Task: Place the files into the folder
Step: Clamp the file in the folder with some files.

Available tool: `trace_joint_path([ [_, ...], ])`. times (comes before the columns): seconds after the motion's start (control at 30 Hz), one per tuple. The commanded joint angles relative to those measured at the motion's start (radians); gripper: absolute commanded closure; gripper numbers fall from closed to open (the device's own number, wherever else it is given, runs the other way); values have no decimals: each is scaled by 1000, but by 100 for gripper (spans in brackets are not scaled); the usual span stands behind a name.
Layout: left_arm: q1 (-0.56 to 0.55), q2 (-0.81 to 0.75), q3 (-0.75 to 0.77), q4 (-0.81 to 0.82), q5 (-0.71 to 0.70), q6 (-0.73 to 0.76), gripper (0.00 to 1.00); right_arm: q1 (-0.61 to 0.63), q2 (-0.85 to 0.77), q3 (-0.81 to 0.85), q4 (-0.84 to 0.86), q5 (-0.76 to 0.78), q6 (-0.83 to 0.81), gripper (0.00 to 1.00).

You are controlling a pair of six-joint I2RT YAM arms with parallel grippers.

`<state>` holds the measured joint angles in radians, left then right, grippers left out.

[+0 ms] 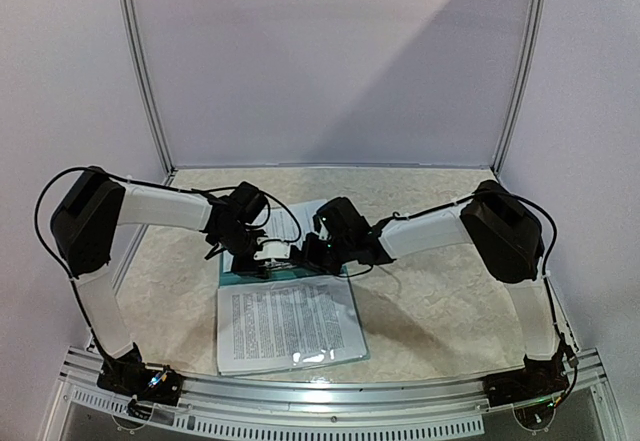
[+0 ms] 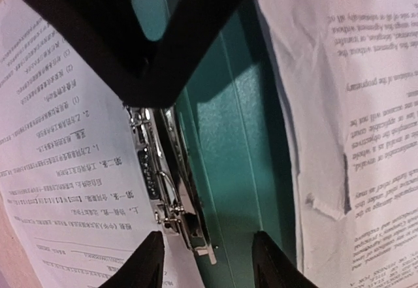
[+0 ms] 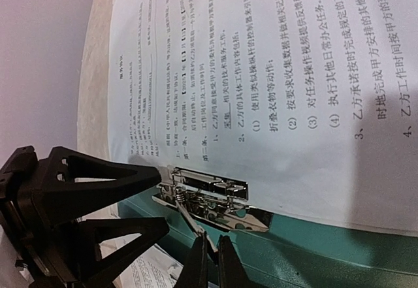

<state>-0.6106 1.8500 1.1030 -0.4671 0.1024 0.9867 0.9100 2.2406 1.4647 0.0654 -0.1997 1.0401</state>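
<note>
— What do we have beneath the two arms?

— We see a beige mottled tabletop point(image 1: 440, 301). On it, directly under both grippers, a flat teal-green folder point(image 1: 245, 273) lies open.

— And where are the papers?

— The white paper sheets printed with dense black text point(image 1: 285, 326) lie flat on the folder, on the near side of the grippers, and their top edge stops short of the clip. From the wrist views we also make out another printed sheet point(image 2: 366, 105) on the opposite side of the bare teal strip.

— How does the left gripper point(image 2: 208, 237) stand?

— We find its fingers apart, straddling one end of the small silver metal clip point(image 3: 209, 200). Teal shows between the clip and one fingertip.

— And the right gripper point(image 3: 214, 239)?

— Its fingers are pressed nearly together, pinching the tip of the clip's thin lever, just beside the left gripper's spread tips.

— Does the clip hold the sheets?

— We see its body sitting at the far sheet's edge, but we cannot tell whether it presses that sheet down.
</note>
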Motion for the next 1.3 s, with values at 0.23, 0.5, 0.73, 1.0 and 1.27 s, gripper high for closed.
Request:
trace_joint_path([
  [0.23, 15, 106, 118, -72, 69, -18, 62, -25, 61, -88, -101, 29, 20, 94],
  [0.5, 17, 110, 156, -203, 146, 72, 80, -29, 62, -120, -24, 11, 55, 94],
  [0.73, 16, 133, 181, -242, 149, 74, 88, -30, 58, -120, -18, 9, 49, 94],
  [1.0, 1, 186, 223, -350, 148, 115, 98, -26, 28, -178, 12, 4, 63, 95],
  [1.27, -27, 159, 190, -409, 179, 112, 97, -7, -24, -245, 27, 18, 74, 95],
])
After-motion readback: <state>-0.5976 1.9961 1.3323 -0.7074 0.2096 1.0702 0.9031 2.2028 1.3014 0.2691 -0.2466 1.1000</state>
